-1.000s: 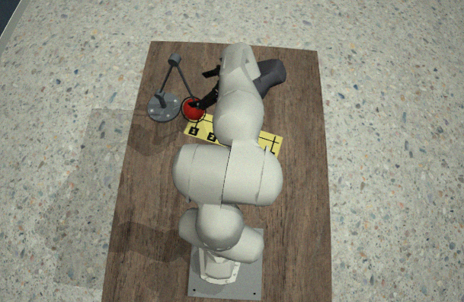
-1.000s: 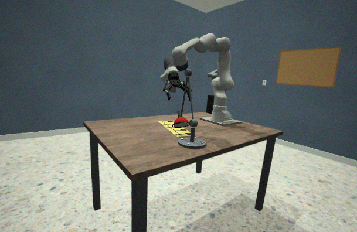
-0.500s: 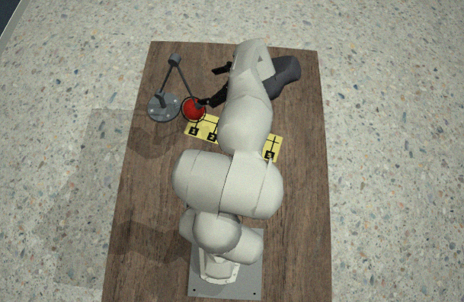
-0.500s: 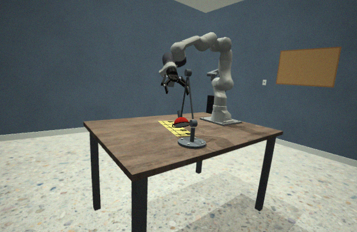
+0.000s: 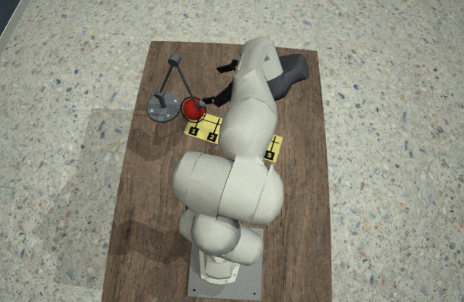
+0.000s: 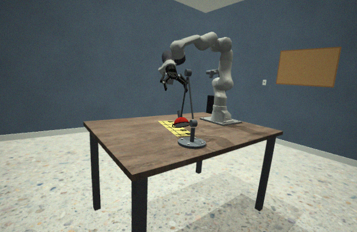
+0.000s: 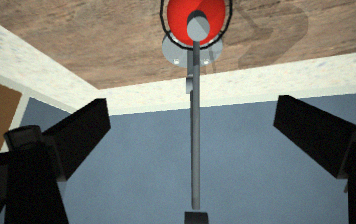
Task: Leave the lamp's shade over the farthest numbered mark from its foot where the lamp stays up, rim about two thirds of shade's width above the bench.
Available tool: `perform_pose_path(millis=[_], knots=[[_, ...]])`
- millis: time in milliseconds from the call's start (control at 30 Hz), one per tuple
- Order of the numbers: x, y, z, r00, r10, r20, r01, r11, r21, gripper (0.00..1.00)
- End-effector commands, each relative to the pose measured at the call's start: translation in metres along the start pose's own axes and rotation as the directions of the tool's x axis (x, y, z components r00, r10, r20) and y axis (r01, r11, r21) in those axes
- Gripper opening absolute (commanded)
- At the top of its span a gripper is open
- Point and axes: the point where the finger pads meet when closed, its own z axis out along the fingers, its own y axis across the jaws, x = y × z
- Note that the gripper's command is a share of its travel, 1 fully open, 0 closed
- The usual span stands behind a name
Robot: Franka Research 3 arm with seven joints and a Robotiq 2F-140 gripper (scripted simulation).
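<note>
Desk lamp, grey metal, jointed, with a round flat foot (image 5: 163, 115) (image 6: 191, 143) (image 7: 172, 51), slender straight rods (image 5: 185, 85) (image 6: 190, 98) (image 7: 196, 125) and a short cylindrical elbow joint (image 5: 174, 59) (image 6: 187, 72) (image 7: 196, 218).

Top view: red domed shade (image 5: 190, 109) (image 6: 180, 120) (image 7: 215, 17) with a thin black ring at its rim, seen beside the foot and at the "1" end of a flat yellow strip (image 5: 204, 123) (image 6: 169, 125) ruled in black. Black square labels 1, 2 and 5 legible; middle of the strip hidden by a smooth, rounded off-white arm (image 5: 250, 126) (image 6: 225, 64). Desk (image 5: 155, 198) (image 6: 125, 146) (image 7: 100, 65) of brown, streaked wood grain. Grey rectangular base plate (image 5: 238, 291) (image 6: 205, 118) under the arm.

Exterior view: lamp foot lying flat on the desk, small pale studs on its face; shade hanging low, above the desk surface. Black angular two-fingered tool (image 5: 212, 85) (image 6: 176, 89) (image 7: 191, 112), raised near the elbow joint, well above the shade. Orange-brown rectangular board (image 6: 308, 67) on the matt blue wall.

Wrist view: tool wide open, gripping nothing; blocky black fingers at either side, one rod showing between them in this view, shade at the upper edge.
</note>
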Motion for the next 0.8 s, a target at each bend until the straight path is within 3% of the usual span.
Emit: perform_pose_path(millis=[0, 767], knots=[[0.0001, 0.0005, 0.0018, 1.0, 0.002, -0.001, -0.002, 1.0, -0.002, 1.0], [0.0006, -0.0007, 0.0009, 1.0, 0.0, -0.002, 0.0, 1.0, 0.002, 1.0]])
